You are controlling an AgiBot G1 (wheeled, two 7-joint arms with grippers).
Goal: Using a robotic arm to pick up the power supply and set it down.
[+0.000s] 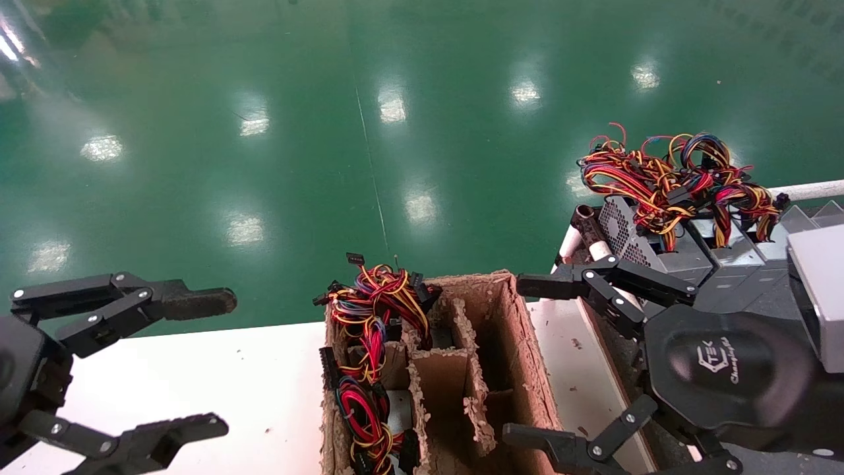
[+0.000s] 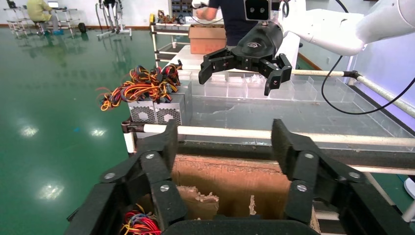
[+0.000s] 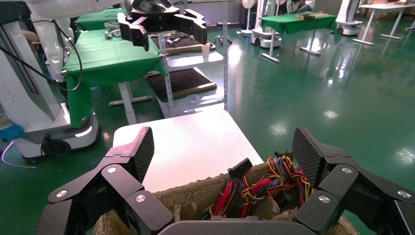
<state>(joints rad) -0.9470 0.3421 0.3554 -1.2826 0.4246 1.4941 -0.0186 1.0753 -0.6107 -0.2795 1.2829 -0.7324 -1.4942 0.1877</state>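
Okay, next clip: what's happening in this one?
A two-armed robot is working between a pulp-cardboard box with partitions and a rack to its right. The right hand is open and empty, over the box's right side. The left hand is also open and empty, above the white table. Several power supplies with their wire bundles sit on the rack, untouched. More wiring fills the box's left compartments. Nothing is being carried at this moment.

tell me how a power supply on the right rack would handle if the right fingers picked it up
The power supply is a metal box, so probably rigid and fairly heavy for its size. Its wire bundle looks loose and floppy; it would likely dangle and could snag. The smooth metal sides may slip between the open right gripper fingers.
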